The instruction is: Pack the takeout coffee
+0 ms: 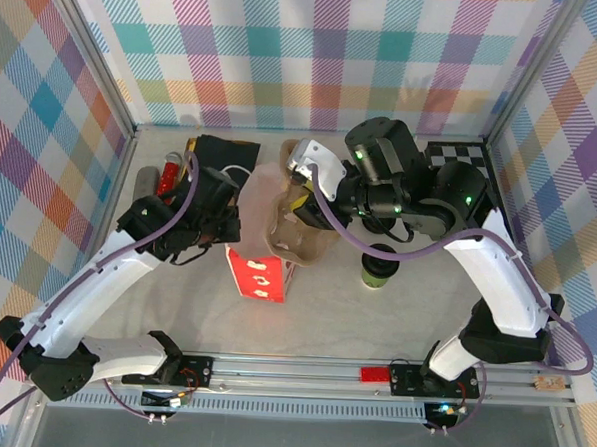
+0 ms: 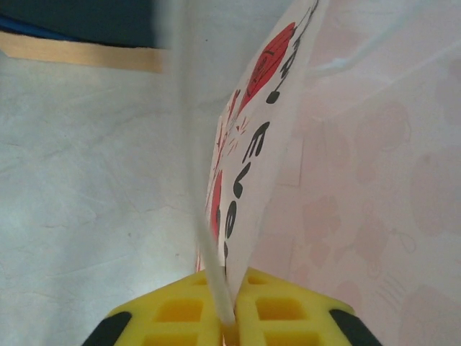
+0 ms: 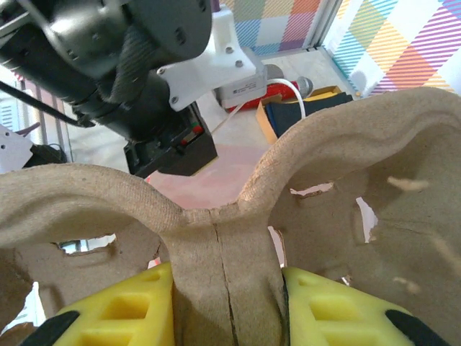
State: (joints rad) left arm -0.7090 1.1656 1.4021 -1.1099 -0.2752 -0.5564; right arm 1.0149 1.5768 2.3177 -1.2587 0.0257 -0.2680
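- Brown moulded-pulp cup carrier (image 1: 300, 239), centre frame: right tool (image 3: 223, 313) clamped on its middle rib.
- White paper bag with red print (image 1: 261, 274), lower left of the carrier: left tool (image 2: 229, 317) pinches its edge.
- Green-banded paper takeout coffee with black lid (image 1: 379, 271), standing right of centre on the worktop (image 1: 174, 307). It is probably light, crushable and prone to spill, so grip it gently round the body and keep it upright.

Pulp carrier (image 1: 300, 234) beside red-white bag (image 1: 261, 274); checkerboard (image 1: 460, 152) back-right.
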